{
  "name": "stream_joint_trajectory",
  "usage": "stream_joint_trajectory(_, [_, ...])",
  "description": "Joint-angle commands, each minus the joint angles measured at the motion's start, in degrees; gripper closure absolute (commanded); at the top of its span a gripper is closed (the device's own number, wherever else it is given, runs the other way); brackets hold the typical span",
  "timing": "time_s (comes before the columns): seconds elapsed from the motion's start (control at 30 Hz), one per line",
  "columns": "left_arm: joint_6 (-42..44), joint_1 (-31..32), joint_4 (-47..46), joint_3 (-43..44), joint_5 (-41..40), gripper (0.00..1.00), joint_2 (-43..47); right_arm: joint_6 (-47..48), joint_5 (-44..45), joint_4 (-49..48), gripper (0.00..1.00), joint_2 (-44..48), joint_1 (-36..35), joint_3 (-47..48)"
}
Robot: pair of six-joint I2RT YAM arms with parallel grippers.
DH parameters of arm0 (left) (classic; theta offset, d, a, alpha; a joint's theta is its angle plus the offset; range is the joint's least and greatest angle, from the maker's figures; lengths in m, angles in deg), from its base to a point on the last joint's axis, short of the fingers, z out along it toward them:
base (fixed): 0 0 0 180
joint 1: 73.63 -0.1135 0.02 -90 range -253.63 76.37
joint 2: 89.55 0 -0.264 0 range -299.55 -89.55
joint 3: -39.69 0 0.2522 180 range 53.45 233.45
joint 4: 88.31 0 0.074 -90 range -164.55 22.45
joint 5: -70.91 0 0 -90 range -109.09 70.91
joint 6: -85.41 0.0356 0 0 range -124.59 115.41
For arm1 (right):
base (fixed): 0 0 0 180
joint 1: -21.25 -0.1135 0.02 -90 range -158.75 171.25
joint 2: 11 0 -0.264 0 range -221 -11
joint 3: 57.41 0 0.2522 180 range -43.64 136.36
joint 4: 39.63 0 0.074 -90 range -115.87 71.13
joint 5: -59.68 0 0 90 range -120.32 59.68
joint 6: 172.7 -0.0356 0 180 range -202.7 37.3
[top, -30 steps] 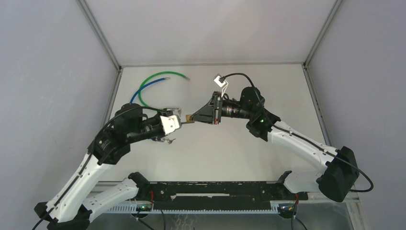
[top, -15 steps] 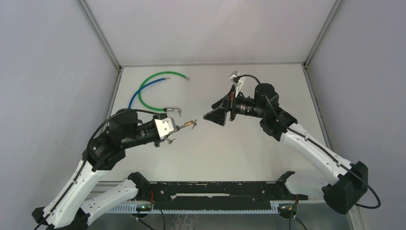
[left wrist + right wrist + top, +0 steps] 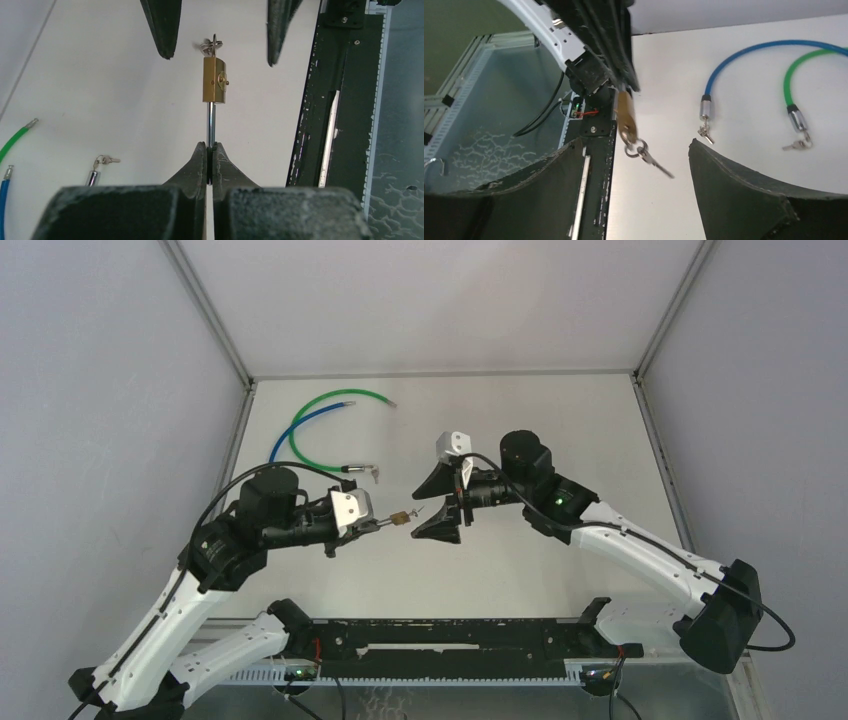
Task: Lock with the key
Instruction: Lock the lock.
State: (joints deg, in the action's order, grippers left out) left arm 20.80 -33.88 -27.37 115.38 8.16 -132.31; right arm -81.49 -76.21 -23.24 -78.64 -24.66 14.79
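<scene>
A small brass padlock hangs in the air, and my left gripper is shut on its silver shackle. A ring with a key dangles from the lock's far end. From above, the padlock sits just off the left gripper. My right gripper is open and faces the lock, one finger on each side of the key end without touching it. In the right wrist view the padlock and its loose key hang just ahead of the right gripper.
A green cable and a blue cable curve across the back left of the table, their metal ends with small keys lying near the left arm. A black rail runs along the near edge. Grey walls stand on both sides.
My right gripper let go at the lock, opened, pulled back, then returned with its wrist turned and its jaws wide around the key. The left arm carried the padlock nearer and lower.
</scene>
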Motion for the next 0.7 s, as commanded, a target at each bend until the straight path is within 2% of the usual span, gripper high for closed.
stream_joint_trajectory(0.0, [-0.27, 0.56, -0.6, 1.18, 1.22, 1.0, -0.51, 5.56, -1.7, -5.43, 0.18, -0.99, -3.06, 0.95])
stream_joint_trajectory(0.17, [0.36, 0.86, -0.51, 1.33, 0.34, 1.0, -0.84, 4.9, -0.75, -5.31, 0.34, -3.71, -4.57, 2.47])
stream_joint_trajectory(0.3, [0.69, 1.1, -0.5, 1.35, -0.08, 1.0, -1.01, 4.92, 0.21, -3.56, 0.53, -5.48, -5.65, 3.67])
stream_joint_trajectory(0.4, [1.27, 1.24, -0.3, 1.2, -0.23, 1.0, -0.92, 4.55, 0.76, -3.23, 0.61, -5.83, -5.68, 3.69])
stream_joint_trajectory(0.47, [1.73, 1.29, 0.0, 1.02, -0.36, 1.0, -0.84, 4.42, 0.57, -3.2, 0.62, -5.69, -5.69, 3.7])
stream_joint_trajectory(0.57, [1.94, 1.31, 0.19, 0.78, -0.43, 1.0, -0.78, 4.45, 0.5, -3.25, 0.48, -5.34, -5.68, 3.7])
stream_joint_trajectory(0.67, [2.36, 1.34, 0.36, 0.49, -0.57, 1.0, -0.68, 5.25, 1.38, -2.92, 0.47, -4.54, -5.68, 3.9])
